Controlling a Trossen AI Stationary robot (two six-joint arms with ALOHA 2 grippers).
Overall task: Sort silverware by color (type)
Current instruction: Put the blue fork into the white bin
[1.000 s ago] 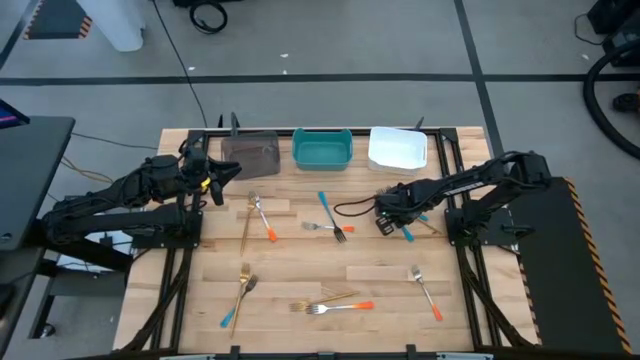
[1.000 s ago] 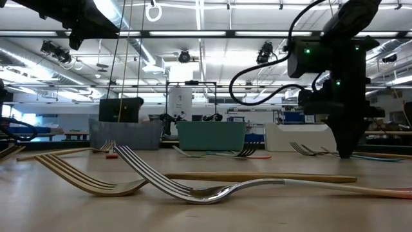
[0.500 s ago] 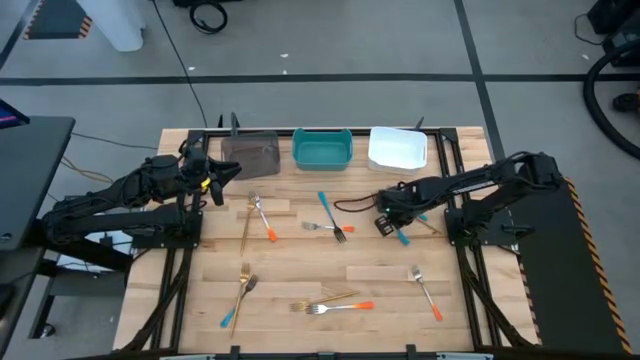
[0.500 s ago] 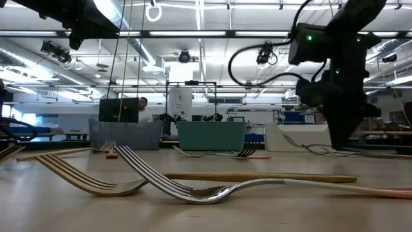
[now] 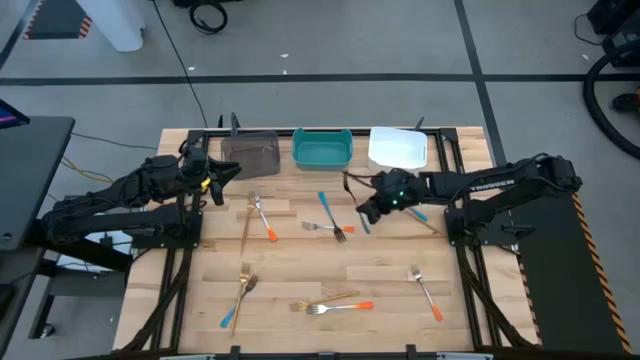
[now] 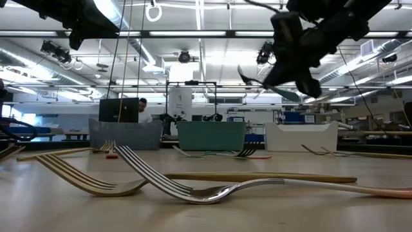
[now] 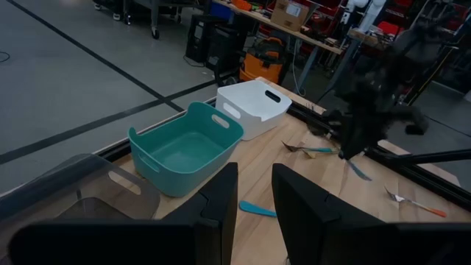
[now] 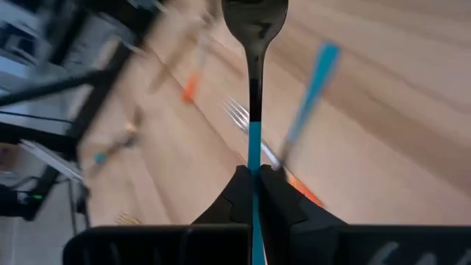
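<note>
Pale wooden planks make up the surface (image 5: 380,270), framed by black rails and set on a grey floor crossed by dark lines; beyond it the low view shows a workshop with ceiling strip lights and benches.

Lifted clear of the surface, a teal-blue-handled black spoon (image 8: 254,81) is pinched by its handle in the right tool (image 5: 366,211), whose fingers are closed on it; the bowl points away from the wrist. In the low view the spoon (image 6: 267,84) hangs tilted high above the wood. Just beside this tool lie a teal-handled utensil (image 5: 328,209) and an orange-handled silver fork (image 5: 322,228). Beyond the tool, along the surface's back edge, stand a white rectangular bin (image 5: 397,148), a teal rectangular bin (image 5: 322,148) and a brown translucent bin (image 5: 250,152).

Well apart from the right tool, the left tool (image 5: 222,171) hovers beside the brown bin, its fingers (image 7: 213,213) parted with nothing between them.

More forks lie scattered: an all-gold fork (image 5: 243,283), an orange-handled fork near the front edge (image 5: 338,306) and another orange-handled fork (image 5: 426,292).

The right wrist view is streaked, so the cutlery under the spoon is hard to make out. The low view cuts off both arms at its top.
</note>
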